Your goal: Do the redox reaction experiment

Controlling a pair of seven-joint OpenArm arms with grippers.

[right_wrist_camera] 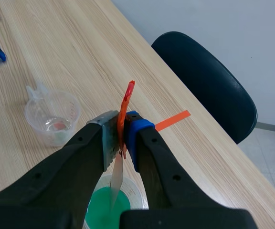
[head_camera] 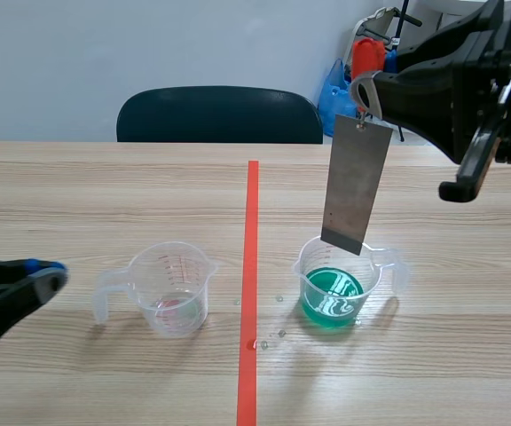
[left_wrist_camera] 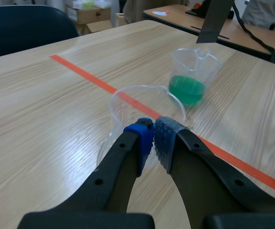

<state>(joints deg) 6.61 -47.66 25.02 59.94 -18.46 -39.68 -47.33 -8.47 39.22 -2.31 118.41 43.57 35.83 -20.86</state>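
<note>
A clear beaker with green liquid [head_camera: 333,297] stands right of the tape line. A grey metal strip [head_camera: 356,186] hangs upright over it, its lower end just above the rim. My right gripper [head_camera: 362,96] is raised and shut on the strip's top. In the right wrist view the gripper [right_wrist_camera: 122,138] pinches a thin orange-red holder [right_wrist_camera: 126,102], with the strip [right_wrist_camera: 116,179] dangling over the green liquid [right_wrist_camera: 104,212]. A second clear beaker [head_camera: 171,291], nearly empty, sits left of the line. My left gripper [head_camera: 50,277] is shut on nothing, low and left of that beaker [left_wrist_camera: 147,102], its pads [left_wrist_camera: 168,140] pressed together.
An orange-red tape line [head_camera: 250,284] runs down the table's middle, with a few small droplets [head_camera: 271,334] beside it. A dark chair [head_camera: 220,115] stands behind the far edge. A blue bag sits at the back right.
</note>
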